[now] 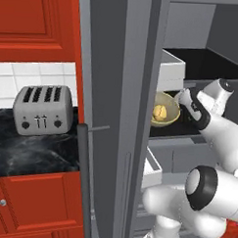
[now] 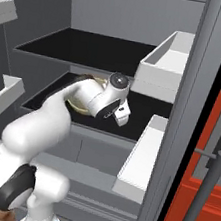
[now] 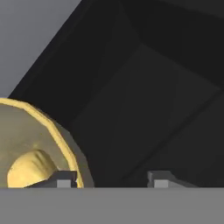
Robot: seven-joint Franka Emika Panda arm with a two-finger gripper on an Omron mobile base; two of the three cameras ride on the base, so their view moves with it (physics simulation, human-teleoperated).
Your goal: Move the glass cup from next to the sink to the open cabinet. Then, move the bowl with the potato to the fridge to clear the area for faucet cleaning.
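bowl [image 1: 165, 109] with potato [image 1: 160, 112], frame centre, on dark fridge shelf [image 1: 181, 130]. gripper [image 3: 113, 180] fingers apart astride its rim; withdraw straight, avoid nudging.

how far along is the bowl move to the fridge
Looks nearly done: the bowl with the potato sits on a dark fridge shelf. In hand: the gripper is at the bowl's rim with its jaws apart, one fingertip over the rim. Left: pull the arm out. The cup step can't be judged here.
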